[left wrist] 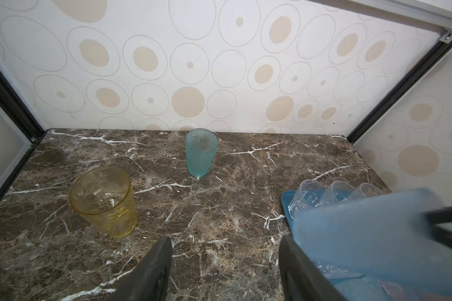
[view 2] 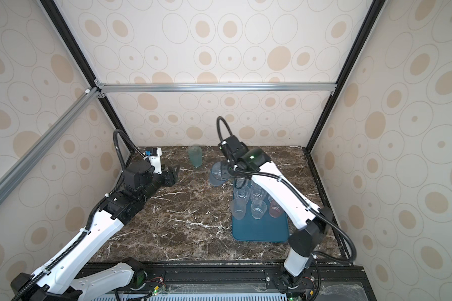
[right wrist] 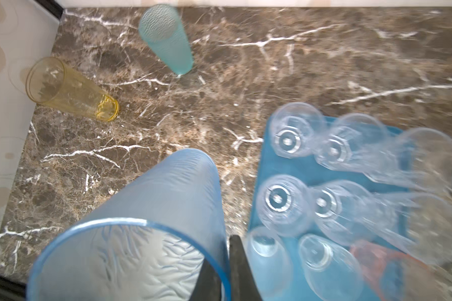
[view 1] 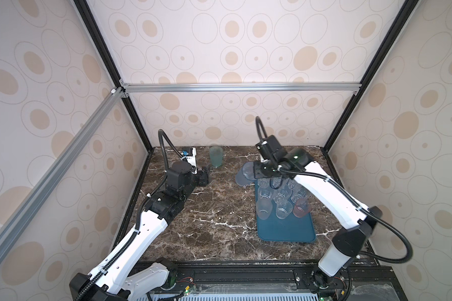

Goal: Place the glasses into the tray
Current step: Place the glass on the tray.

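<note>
The dark teal tray (view 1: 285, 229) (view 2: 259, 232) lies on the right of the marble table, with several clear glasses (view 1: 282, 200), a frosted one (view 1: 263, 208) and a pinkish one (view 1: 301, 207) on it. My right gripper (right wrist: 223, 258) is shut on the rim of a tall blue glass (right wrist: 154, 221) (view 1: 245, 173), which hangs tilted beside the tray's far left corner. A teal glass (view 1: 216, 155) (left wrist: 201, 155) stands at the back wall. An amber glass (left wrist: 105, 200) (right wrist: 71, 90) stands at the back left, hidden behind my left arm in both top views. My left gripper (left wrist: 225, 241) (view 1: 206, 173) is open and empty.
The marble tabletop (view 1: 214, 221) is boxed in by patterned walls and black frame posts (view 1: 138, 125). The tray's near half (view 1: 287, 234) carries nothing. My right forearm (view 1: 321, 192) reaches over the tray's right side.
</note>
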### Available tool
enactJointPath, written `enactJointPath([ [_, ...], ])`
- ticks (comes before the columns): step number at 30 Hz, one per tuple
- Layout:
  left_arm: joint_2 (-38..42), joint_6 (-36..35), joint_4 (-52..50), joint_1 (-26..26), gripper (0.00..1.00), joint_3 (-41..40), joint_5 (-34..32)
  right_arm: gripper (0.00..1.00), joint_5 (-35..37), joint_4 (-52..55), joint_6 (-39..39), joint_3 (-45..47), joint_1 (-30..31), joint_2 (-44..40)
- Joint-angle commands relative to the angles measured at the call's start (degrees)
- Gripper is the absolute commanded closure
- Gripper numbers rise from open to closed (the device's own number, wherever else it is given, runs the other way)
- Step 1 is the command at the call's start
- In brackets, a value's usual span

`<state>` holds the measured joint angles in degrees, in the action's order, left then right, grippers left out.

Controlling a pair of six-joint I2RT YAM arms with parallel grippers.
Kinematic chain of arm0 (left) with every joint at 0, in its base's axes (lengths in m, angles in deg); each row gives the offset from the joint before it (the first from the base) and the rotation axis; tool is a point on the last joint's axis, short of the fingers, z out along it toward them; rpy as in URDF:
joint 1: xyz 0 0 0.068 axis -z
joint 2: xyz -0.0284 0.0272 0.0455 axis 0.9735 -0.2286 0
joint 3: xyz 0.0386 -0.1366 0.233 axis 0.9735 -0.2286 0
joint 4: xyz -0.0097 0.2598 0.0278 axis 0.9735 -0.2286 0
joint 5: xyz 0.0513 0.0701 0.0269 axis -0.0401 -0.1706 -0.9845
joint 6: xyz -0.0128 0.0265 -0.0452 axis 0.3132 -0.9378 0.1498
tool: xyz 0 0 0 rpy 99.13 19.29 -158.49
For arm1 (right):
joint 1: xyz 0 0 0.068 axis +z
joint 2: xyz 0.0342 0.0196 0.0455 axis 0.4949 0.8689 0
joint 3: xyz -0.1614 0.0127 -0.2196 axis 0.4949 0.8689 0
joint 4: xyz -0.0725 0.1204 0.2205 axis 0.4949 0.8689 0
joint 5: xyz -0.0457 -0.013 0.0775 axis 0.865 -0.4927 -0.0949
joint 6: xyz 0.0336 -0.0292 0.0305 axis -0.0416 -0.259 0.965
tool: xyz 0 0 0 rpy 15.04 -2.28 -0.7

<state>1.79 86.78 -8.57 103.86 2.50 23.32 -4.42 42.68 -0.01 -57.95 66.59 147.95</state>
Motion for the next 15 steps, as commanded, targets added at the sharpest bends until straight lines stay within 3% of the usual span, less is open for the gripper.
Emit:
enactJointPath([
  [1, -1.23, 0.84, 7.25, 0.56, 0.34, -3.32, -0.57, 0.98, -0.88, 10.02, -1.31, 1.34, -2.45, -5.9],
  [9, -7.72, 2.94, 13.04, 5.92, 0.34, -6.25, 0.67, 0.98, 0.43, 27.46, 0.56, 3.88, -5.02, -15.52],
  [15, -12.31, 4.49, 16.12, 9.32, 0.34, -7.34, 1.17, 0.98, -3.24, 33.78, 3.72, 9.23, -4.36, -20.05],
])
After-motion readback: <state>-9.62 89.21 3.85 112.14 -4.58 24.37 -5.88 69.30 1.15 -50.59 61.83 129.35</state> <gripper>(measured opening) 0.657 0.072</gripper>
